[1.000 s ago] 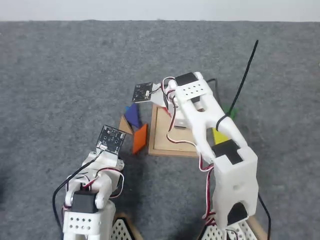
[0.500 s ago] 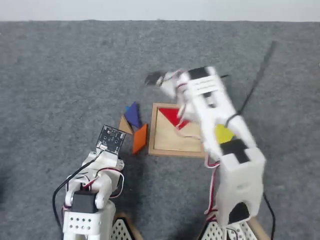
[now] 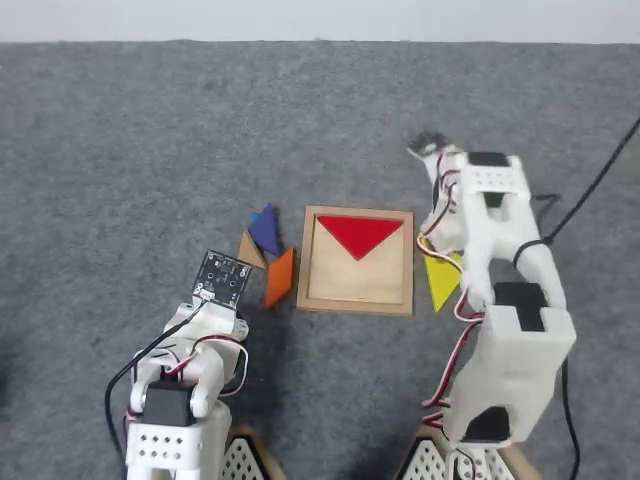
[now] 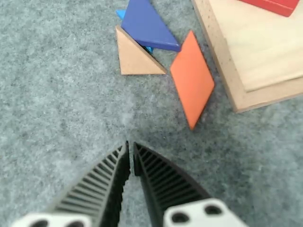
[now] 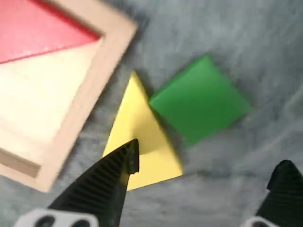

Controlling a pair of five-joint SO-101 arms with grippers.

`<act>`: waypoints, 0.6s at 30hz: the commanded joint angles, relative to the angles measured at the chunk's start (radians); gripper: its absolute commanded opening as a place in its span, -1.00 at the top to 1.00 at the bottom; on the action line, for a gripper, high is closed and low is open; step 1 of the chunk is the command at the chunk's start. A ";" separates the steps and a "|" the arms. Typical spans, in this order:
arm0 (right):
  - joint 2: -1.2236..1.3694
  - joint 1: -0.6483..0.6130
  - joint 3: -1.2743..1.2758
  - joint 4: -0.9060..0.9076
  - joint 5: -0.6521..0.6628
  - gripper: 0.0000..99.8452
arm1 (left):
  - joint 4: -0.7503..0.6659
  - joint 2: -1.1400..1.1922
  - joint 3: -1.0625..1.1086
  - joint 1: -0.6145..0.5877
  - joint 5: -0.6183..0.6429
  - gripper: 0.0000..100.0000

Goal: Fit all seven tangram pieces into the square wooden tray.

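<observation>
The square wooden tray (image 3: 358,308) holds a red triangle (image 3: 358,235) along its far edge. Left of the tray lie an orange parallelogram (image 3: 280,277), a tan triangle (image 3: 249,250) and a dark blue triangle (image 3: 266,231). The blue triangle (image 4: 149,26) partly covers a light blue piece (image 4: 121,13). A yellow triangle (image 3: 441,278) lies right of the tray, touching a green square (image 5: 199,99). My right gripper (image 5: 206,168) hangs open over the yellow triangle (image 5: 142,142) and holds nothing. My left gripper (image 4: 129,151) is shut and empty, short of the orange parallelogram (image 4: 191,85).
Grey carpet covers the table. The right arm (image 3: 490,200) stands along the tray's right side and hides the green square in the high view. The left arm (image 3: 190,380) rests near the front edge. A black cable (image 3: 600,180) runs off to the right.
The right arm has swung from over the tray to its right side, uncovering the red triangle lying in the tray. The left arm has not moved.
</observation>
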 commanded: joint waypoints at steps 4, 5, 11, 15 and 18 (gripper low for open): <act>-0.064 -0.065 0.068 -0.005 -0.358 0.19 | 0.003 -0.017 -0.012 -0.003 0.008 0.97; -0.064 -0.062 0.069 -0.010 -0.397 0.22 | 0.003 -0.017 -0.012 -0.003 0.008 0.97; -0.054 -0.047 0.074 -0.019 -0.482 0.55 | 0.003 -0.017 -0.012 -0.003 0.008 0.97; -0.064 -0.077 0.104 -0.042 -0.425 0.45 | 0.003 -0.017 -0.012 -0.003 0.008 0.97; -0.067 -0.096 0.112 -0.045 -0.416 0.26 | 0.003 -0.017 -0.012 -0.003 0.008 0.97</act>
